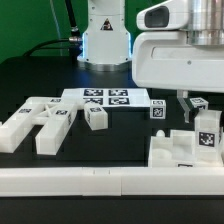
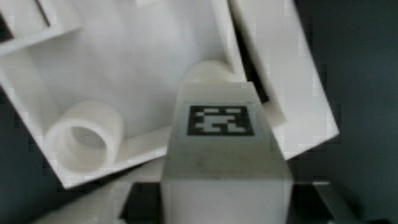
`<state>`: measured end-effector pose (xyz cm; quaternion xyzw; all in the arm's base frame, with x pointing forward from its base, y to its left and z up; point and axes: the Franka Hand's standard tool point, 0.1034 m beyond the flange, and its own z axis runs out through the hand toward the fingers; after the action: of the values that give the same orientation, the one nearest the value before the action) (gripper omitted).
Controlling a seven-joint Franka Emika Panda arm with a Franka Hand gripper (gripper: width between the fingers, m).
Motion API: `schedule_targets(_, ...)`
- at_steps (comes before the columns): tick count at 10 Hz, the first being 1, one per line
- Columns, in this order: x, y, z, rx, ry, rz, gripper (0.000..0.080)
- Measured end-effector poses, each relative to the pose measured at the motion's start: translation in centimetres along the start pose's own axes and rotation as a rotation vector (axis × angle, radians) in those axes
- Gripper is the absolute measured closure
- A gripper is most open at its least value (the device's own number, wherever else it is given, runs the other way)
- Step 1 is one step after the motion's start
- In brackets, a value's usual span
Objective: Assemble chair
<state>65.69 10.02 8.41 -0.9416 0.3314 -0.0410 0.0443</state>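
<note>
- A group of chunky white chair parts (image 1: 35, 122) lies on the black tabletop (image 1: 120, 145), well apart from the gripper (image 1: 193, 110) on the exterior view's left. At least 2 of them show black-and-white tags on top.
- The marker board (image 1: 105, 97) lies flat, also to the exterior view's left of the gripper and nearer to it than that group.
- A small white block (image 1: 97, 117) with a tag stands just in front of the marker board, well apart from the gripper.
- A small tagged cube (image 1: 157, 108) sits near the gripper, just off its side toward the exterior view's left. It does not touch the gripper.
- The gripper hangs under the white wrist housing at the exterior view's right, pointing down. It appears to be clamped on a narrow tagged piece (image 2: 222, 150). In the wrist view this piece runs out from between the 2 fingers with 1 square tag facing the camera.
- Directly below the gripper sits a blocky white seat part (image 1: 172, 150). The wrist view shows this part behind the held piece, with a round hole (image 2: 80, 135) in it.
- A long white rail (image 1: 100, 182) runs along the front edge of the tabletop, in front of the gripper and all the parts.
</note>
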Motion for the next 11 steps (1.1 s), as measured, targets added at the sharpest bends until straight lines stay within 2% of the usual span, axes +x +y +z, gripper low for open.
schedule_targets(3, -0.3, -0.3, 0.0, 0.003, -0.004, 0.159, 0.0509)
schedule_targets(5, -0.3, -0.3, 0.0, 0.003, -0.003, 0.097, 0.0509)
schedule_targets(6, -0.4, -0.3, 0.0, 0.002, -0.002, 0.034, 0.0324)
schedule_targets(7, -0.4, -0.4, 0.0, 0.002, -0.002, -0.045, 0.0210)
schedule_targets(8, -0.4, -0.5, 0.0, 0.003, -0.001, -0.166, 0.0210)
schedule_targets(9, -0.6, -0.5, 0.1, 0.004, -0.003, -0.260, 0.0162)
schedule_targets(11, -1.1, -0.7, 0.5, 0.003, -0.009, -0.447, 0.0153)
